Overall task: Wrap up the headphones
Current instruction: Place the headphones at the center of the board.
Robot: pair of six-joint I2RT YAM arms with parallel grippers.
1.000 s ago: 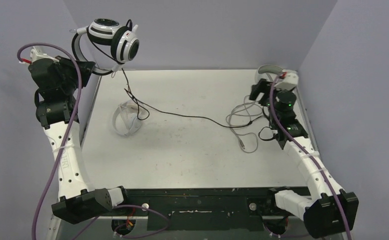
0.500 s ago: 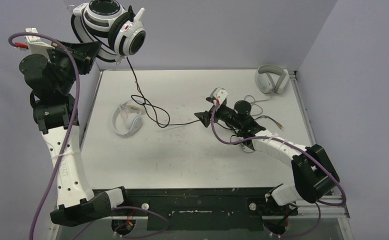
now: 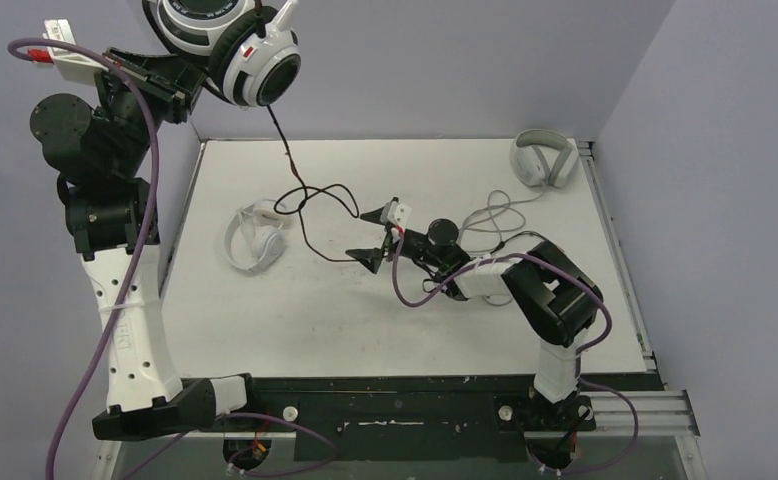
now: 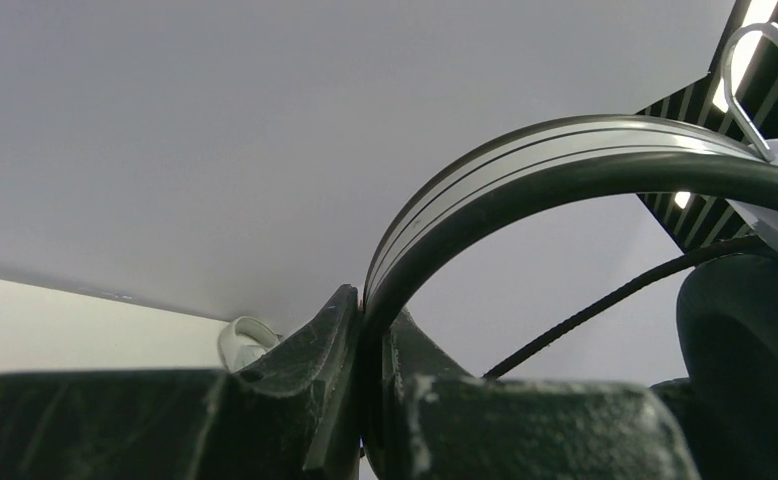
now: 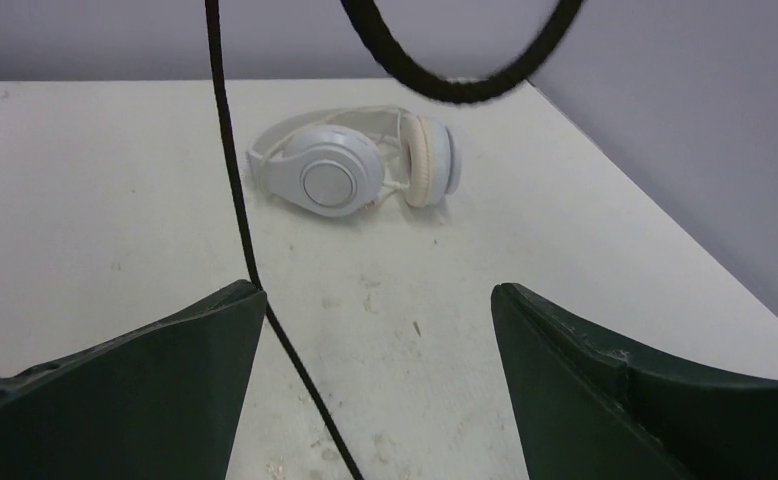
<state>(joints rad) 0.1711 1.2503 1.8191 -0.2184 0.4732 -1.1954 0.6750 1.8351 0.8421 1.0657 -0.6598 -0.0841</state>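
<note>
Far at the left, the left gripper [image 4: 365, 335] is pinching the headband of the black-and-white headset [image 3: 230, 40] between its two fingers, closed tight on it. It is holding the headset high in the air, at about 11 o'clock from the middle of the table [image 3: 295, 320], above the far left corner. The ear cups are hanging to the right of the gripper.

From the headset the black cable [image 5: 229, 160] is falling down to the table and making loose loops toward the middle.

At 9 o'clock from the middle, the small white headphones [image 3: 255, 240] are lying flat on the table, touched by no gripper, with the thin cable bunched on them.

Near the middle, the right gripper [image 3: 373, 235] is pointing toward 9 o'clock with its fingers spread wide, holding nothing. In the right wrist view the black cable is passing through the gap, close by one finger; I cannot tell if it is touching it.

At 1 o'clock, by the far right corner, the grey headphones [image 3: 543, 158] are lying, and their grey cable [image 3: 495, 212] is curling toward the right arm.
</note>
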